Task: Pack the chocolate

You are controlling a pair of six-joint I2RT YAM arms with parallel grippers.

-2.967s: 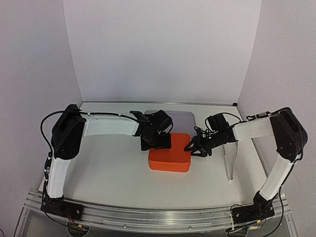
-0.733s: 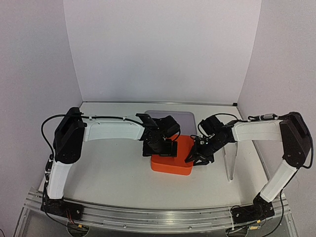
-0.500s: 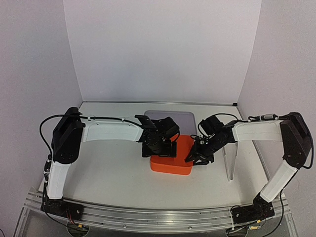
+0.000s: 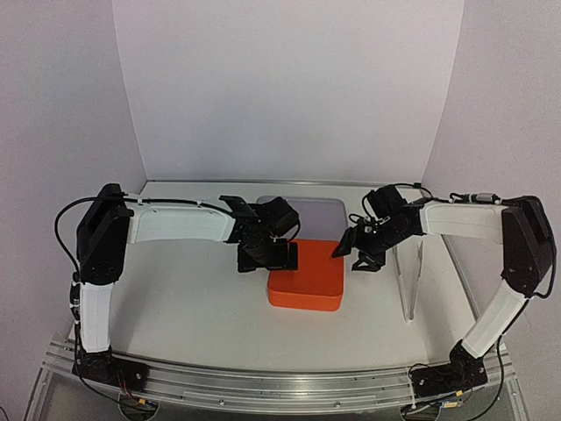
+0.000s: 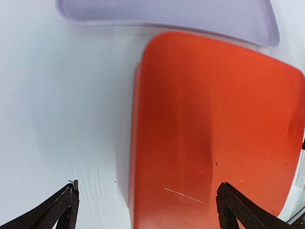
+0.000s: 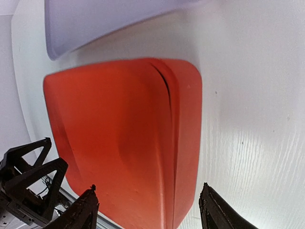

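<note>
The chocolate is hidden; none of it shows in any view. An orange box [image 4: 305, 282] with its lid on sits at the table's middle, filling the left wrist view [image 5: 214, 129] and the right wrist view [image 6: 119, 138]. My left gripper [image 4: 267, 256] hovers over the box's far left edge, jaws wide open with nothing between them [image 5: 147, 188]. My right gripper [image 4: 359, 257] hangs above the box's far right corner, open and holding nothing [image 6: 148, 187].
A flat lavender tray [image 4: 317, 210] lies just behind the box, also visible as a pale slab [image 5: 167, 14] [image 6: 95, 24]. A pair of tongs lies flat to the right of the box. White walls close in the back and sides.
The right gripper has opened and lifted off the box's right side, moving back. The left gripper has drawn back and to the left, still open. The box stays put.
</note>
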